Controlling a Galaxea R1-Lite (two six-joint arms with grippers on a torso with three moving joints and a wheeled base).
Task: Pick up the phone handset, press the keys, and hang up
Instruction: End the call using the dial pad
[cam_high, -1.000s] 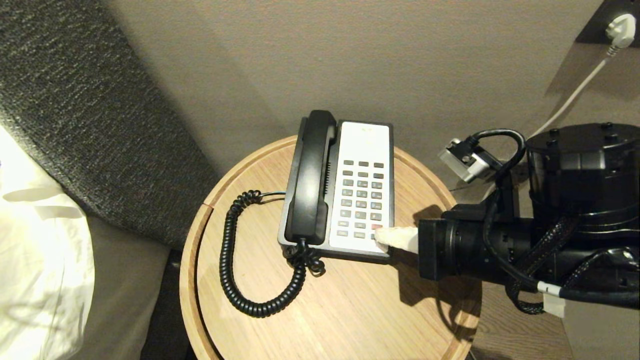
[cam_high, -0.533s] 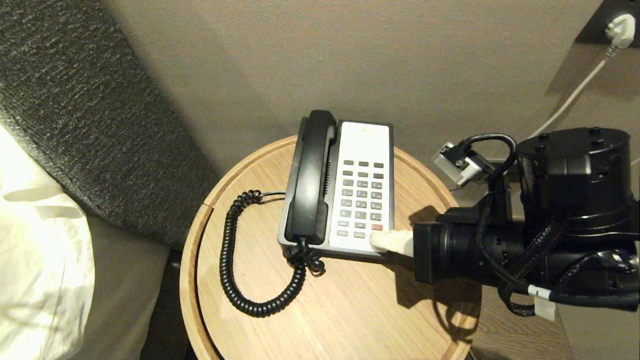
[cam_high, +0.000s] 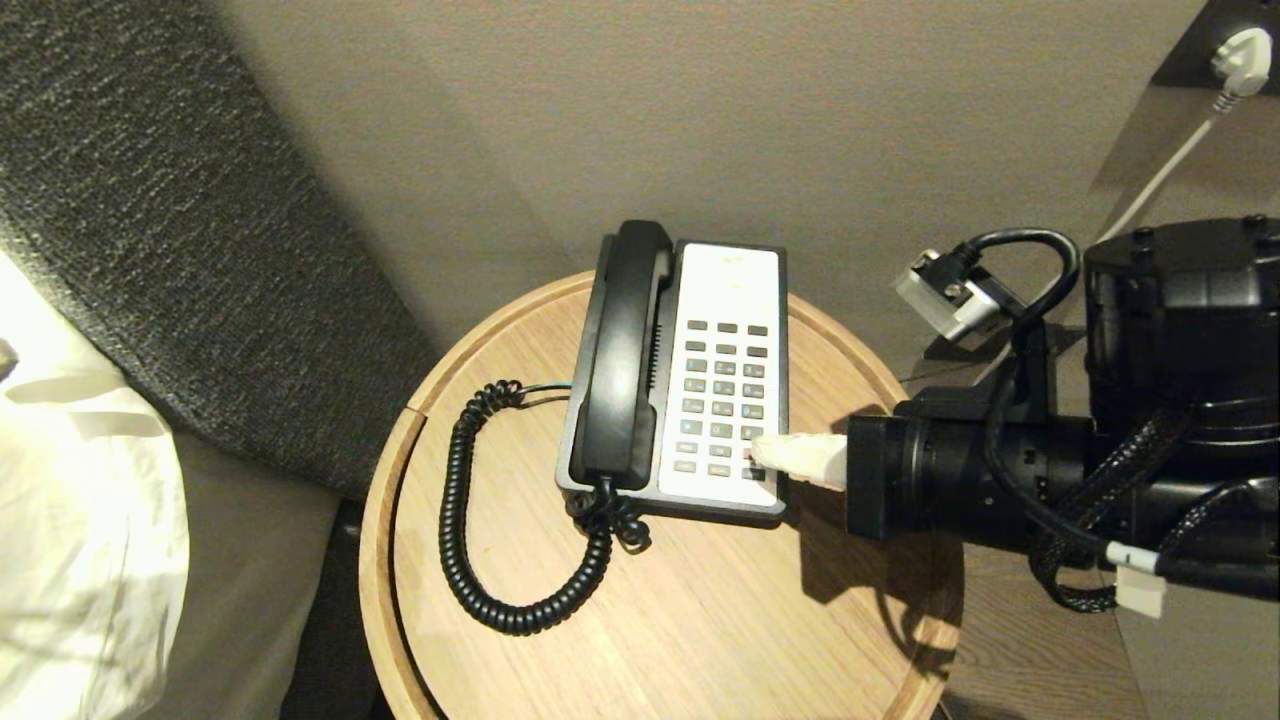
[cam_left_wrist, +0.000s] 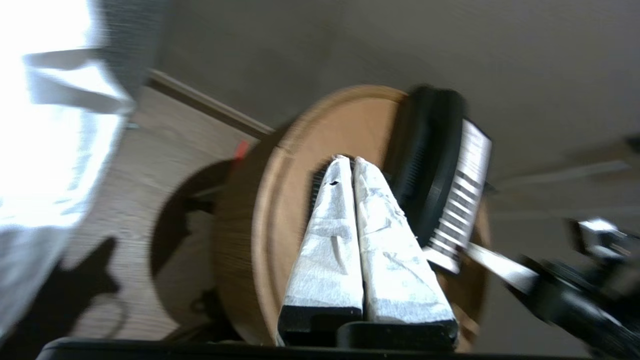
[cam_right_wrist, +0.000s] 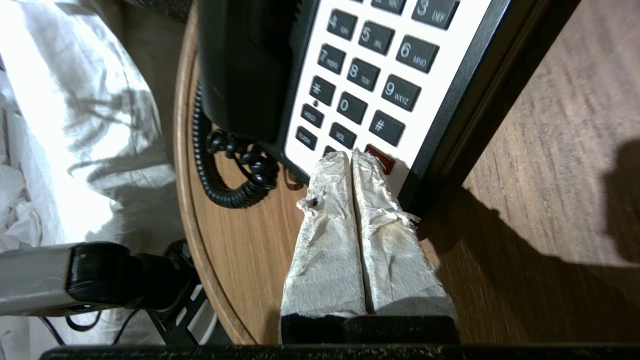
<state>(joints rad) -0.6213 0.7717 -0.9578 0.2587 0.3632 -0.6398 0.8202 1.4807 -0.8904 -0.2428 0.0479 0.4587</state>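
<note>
The phone handset (cam_high: 622, 352) lay seated in its cradle on the far side of the phone base (cam_high: 728, 290) from my right gripper (cam_high: 762, 452), its long axis running along the base, from the wall end toward my end of the round wooden table (cam_high: 700, 620). Its coiled cord (cam_high: 470, 520) left the near end and looped out across the tabletop, away from my right hand

My right gripper reached in slanting downward from the keypad side, fingers pressed together and wrapped in pale tape, holding nothing. In the right wrist view the tips (cam_right_wrist: 350, 160) sat over the bottom row of the keypad (cam_right_wrist: 370, 75), at the red key (cam_right_wrist: 381, 157); whether they actually touched it I could not tell. The handset (cam_right_wrist: 245, 60) lay across the full width of the keys from that hand

My left gripper (cam_left_wrist: 348, 162) did not show in the head view. Its own camera showed its fingers shut on nothing, pointing toward the table rim (cam_left_wrist: 265, 200) on the handset's side, with the handset (cam_left_wrist: 430, 150) past the tips

Judgement: handset not yet lifted. The left hand was the farther one, on the handset's own side, and would need to open and close across the slim width, square to the long axis. The right hand, sitting at the keys, looked placed for pressing. Risk: the cord snagging as the receiver comes up
</note>
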